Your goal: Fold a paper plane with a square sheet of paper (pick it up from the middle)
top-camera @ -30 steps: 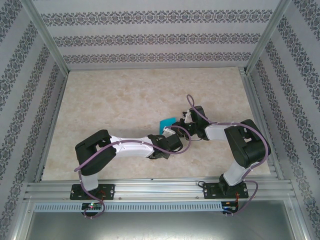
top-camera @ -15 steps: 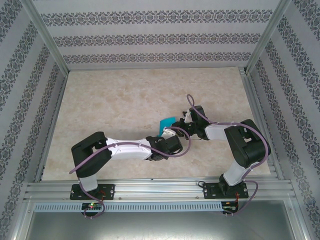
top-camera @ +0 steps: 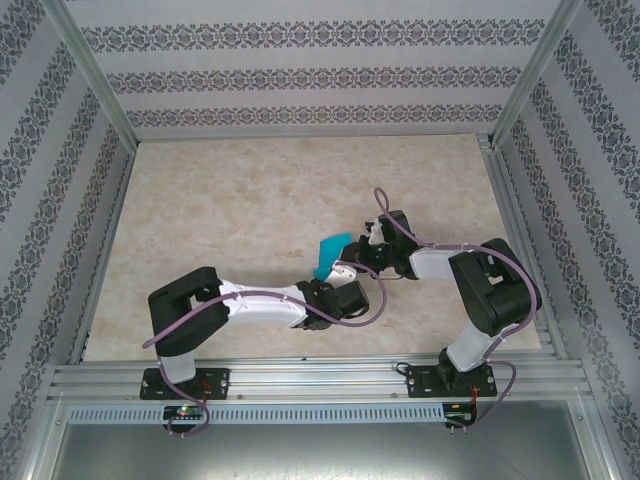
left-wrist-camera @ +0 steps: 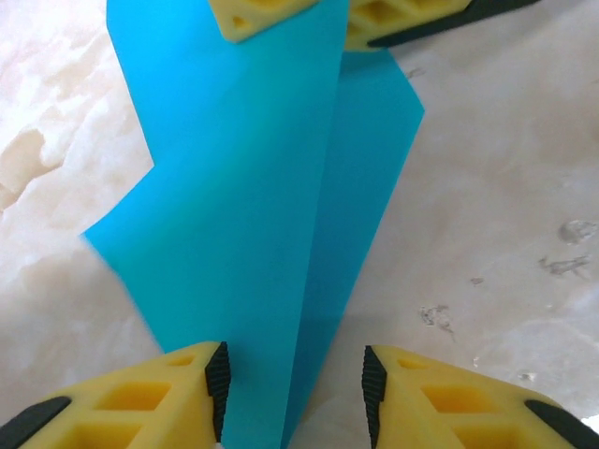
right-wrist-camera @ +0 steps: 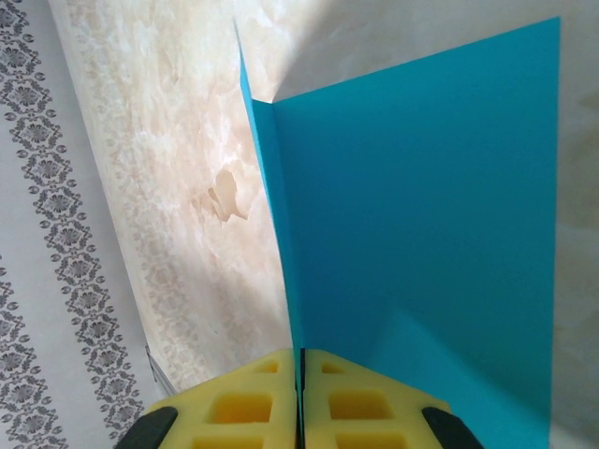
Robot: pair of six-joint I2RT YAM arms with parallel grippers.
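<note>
Left gripper (left-wrist-camera: 295, 398) drawn back toward near edge; jaws apart, straddling lower edge of teal sheet (left-wrist-camera: 243, 187), held upright mid-table. Right gripper (right-wrist-camera: 299, 407) pinched on crease. Risk: left closing off-crease skews fold, or tears.

The pale marbled table (top-camera: 220, 200) bears small smudges (left-wrist-camera: 435, 316); the square sheet of paper (left-wrist-camera: 243, 187) may graze it.
</note>
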